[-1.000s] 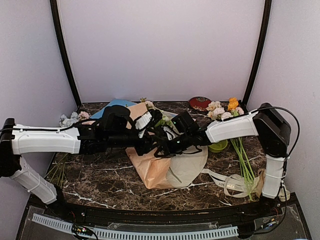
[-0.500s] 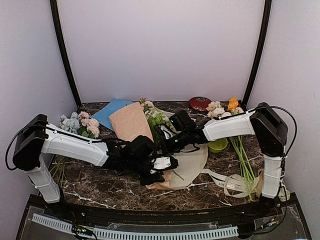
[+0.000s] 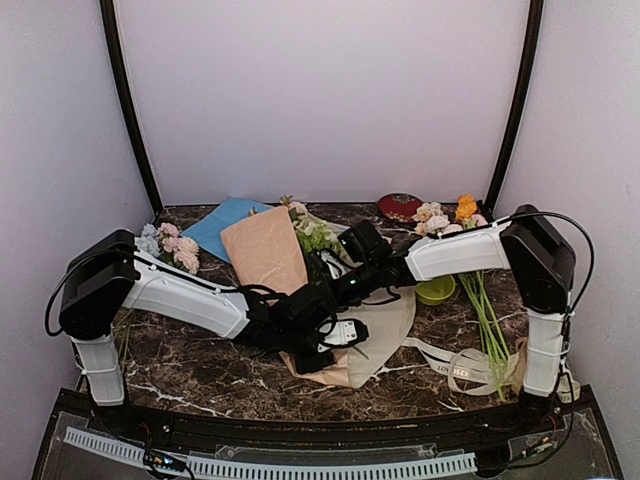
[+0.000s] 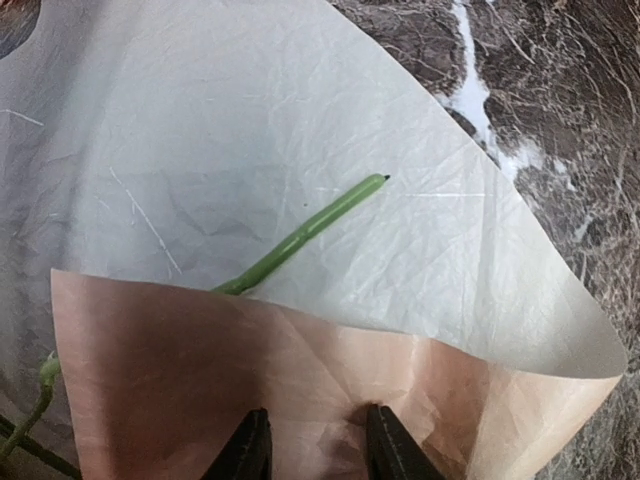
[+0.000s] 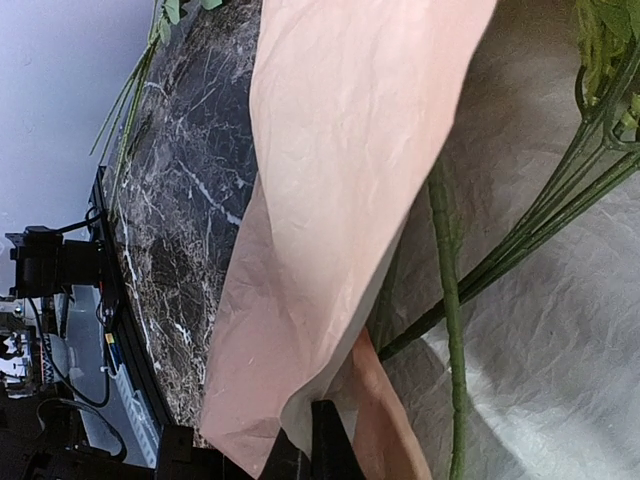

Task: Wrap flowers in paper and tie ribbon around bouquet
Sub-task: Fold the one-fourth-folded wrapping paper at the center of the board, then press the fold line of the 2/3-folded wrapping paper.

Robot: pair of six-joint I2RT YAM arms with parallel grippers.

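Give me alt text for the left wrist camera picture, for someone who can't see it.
A flap of tan paper folded over its pale beige inner side, with the two dark fingertips of the left gripper slightly apart in front of it at the bottom edge. One green stem pokes out from under the flap, and dark marble table shows at upper right.

High rear overview; both wrist close-ups on the paper [image 4: 300, 120]

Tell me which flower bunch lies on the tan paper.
The middle bunch, its stems inside the folded paper. The blue bunch lies far left and the orange bunch far right, both off the paper.
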